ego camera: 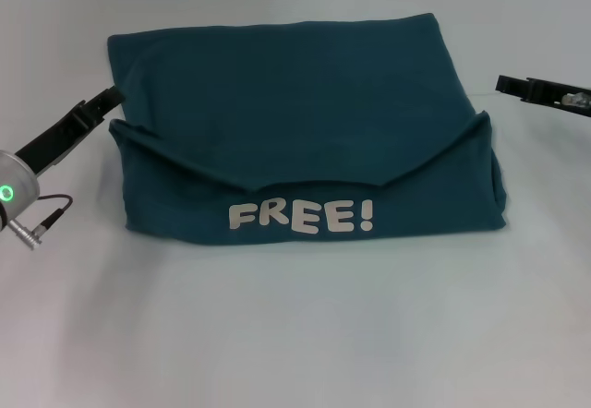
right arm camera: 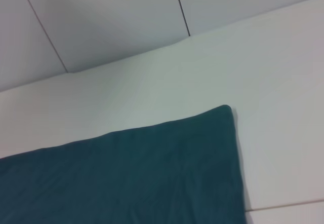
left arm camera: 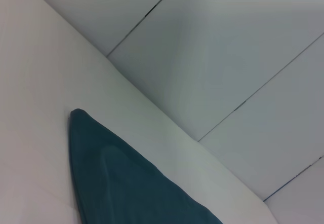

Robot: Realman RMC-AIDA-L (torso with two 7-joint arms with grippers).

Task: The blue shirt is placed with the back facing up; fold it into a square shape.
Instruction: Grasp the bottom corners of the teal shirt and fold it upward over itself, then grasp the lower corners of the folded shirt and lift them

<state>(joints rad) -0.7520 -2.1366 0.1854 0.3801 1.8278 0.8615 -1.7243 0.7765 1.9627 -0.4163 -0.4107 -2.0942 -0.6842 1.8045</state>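
One blue shirt (ego camera: 305, 103) folded; near flap reads "FREE!" (ego camera: 302, 216).

The blue shirt (ego camera: 305, 113) lies folded into a rough rectangle on the white desk (ego camera: 295, 334), "FREE!" showing. The left tool (ego camera: 109, 100) hovers above its left edge; the right tool (ego camera: 510, 84) hovers just beside its right edge.

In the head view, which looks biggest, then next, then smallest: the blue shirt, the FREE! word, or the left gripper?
1. the blue shirt, by far.
2. the FREE! word.
3. the left gripper, though it looks close to the word.
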